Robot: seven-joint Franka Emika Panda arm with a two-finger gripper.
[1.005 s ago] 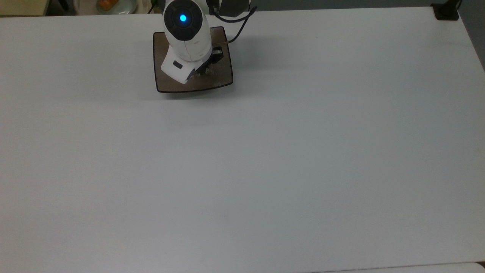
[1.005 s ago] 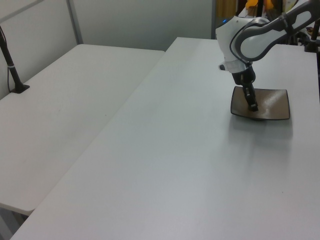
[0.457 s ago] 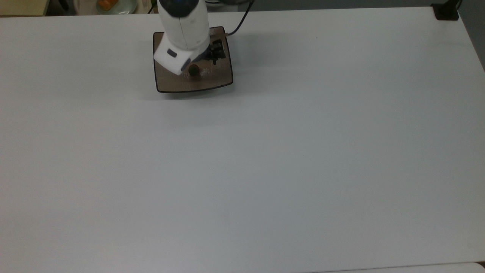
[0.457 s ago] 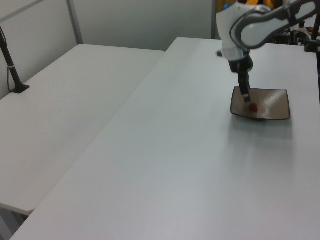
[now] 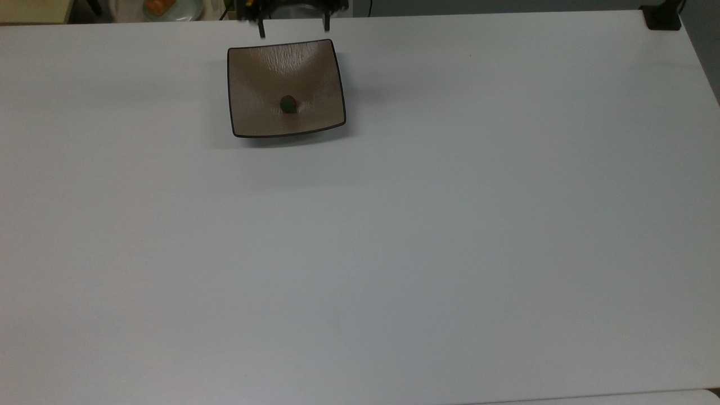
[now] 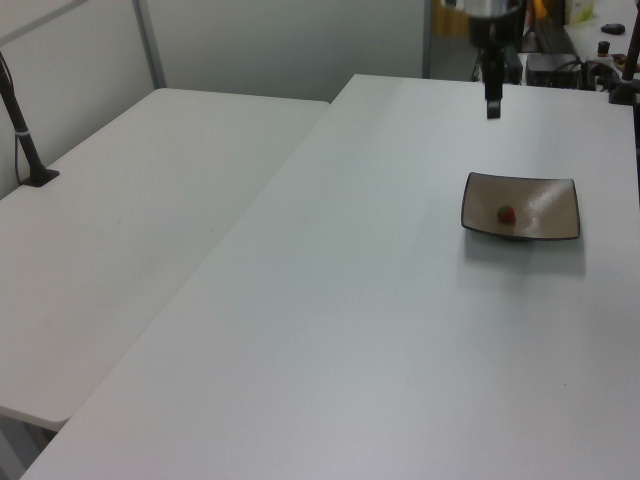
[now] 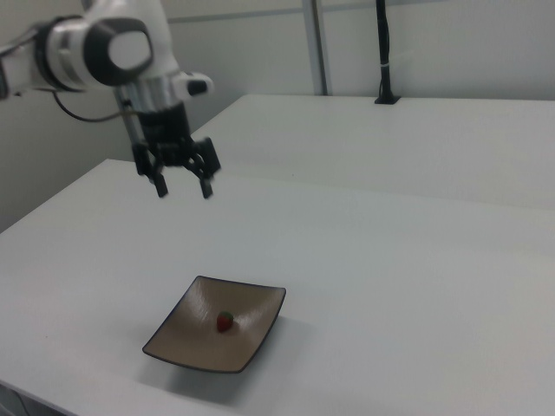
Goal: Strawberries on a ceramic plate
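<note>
While the gripper hangs in the air well above the table with its two dark fingers spread wide and holding nothing, the strawberry lies near the middle of the plate. In the right view the berry shows red with a green top, resting in the hollow of the plate, and the gripper is up and toward the right view's left of it, clear of the dish. In the left view the strawberry sits toward the left view's left half of the plate, with the gripper high beyond it.

The plate is square, tan-brown and streaked, with a thin dark rim and upturned edges, and it stands near the table's far edge in the top view. The table is a plain matt white surface. A second white table butts against it on the left view's left, and a black pole on a small base stands on that one. Pale grey wall panels with a metal upright close the room behind. At the top view's upper left, off the table, a pale round dish holds something orange. A black clamp sits at the top view's upper right corner. No writing or brand can be read anywhere.
</note>
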